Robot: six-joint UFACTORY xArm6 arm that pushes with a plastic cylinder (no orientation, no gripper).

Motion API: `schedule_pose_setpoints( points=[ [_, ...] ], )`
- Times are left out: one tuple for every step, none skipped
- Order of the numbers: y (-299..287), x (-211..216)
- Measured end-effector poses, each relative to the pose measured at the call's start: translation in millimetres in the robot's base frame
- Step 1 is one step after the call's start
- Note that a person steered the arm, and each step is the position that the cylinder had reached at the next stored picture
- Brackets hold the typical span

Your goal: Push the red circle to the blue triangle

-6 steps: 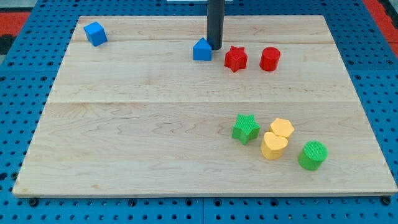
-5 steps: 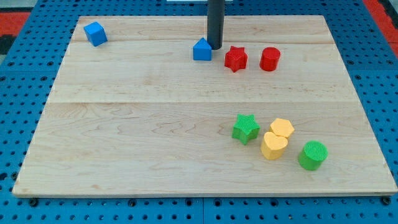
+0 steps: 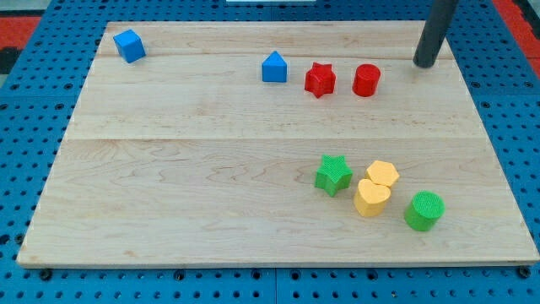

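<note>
1. Tool: my tip point(image 3: 424, 64), a bare rod with no jaws, grasping nothing; it stands near the bench's point(image 3: 169, 186) upper right, to the right of the red circle point(image 3: 366, 80), apart.
2. Red circle: right of the red star point(image 3: 320, 79); blue triangle point(image 3: 273, 67) beyond, left.
3. Step: approach. Next, I judge: push leftward, skirting the star.
4. Writing: none legible.

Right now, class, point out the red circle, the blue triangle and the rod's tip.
red circle point(image 3: 366, 79), camera view, its front side.
blue triangle point(image 3: 273, 67), camera view, its front face.
my tip point(image 3: 423, 63), camera view, the rod's very end.
</note>
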State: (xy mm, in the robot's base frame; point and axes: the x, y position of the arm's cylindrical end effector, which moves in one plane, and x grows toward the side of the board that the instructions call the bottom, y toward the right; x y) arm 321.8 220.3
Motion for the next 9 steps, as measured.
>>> schedule_pose_setpoints(
  points=[
    [-32,37],
    [-89,39],
    [-119,-11],
    [-103,-36],
    [-56,-43],
    [-53,-57],
    [-103,-59],
    [-193,-59],
    [-150,-57]
  ],
)
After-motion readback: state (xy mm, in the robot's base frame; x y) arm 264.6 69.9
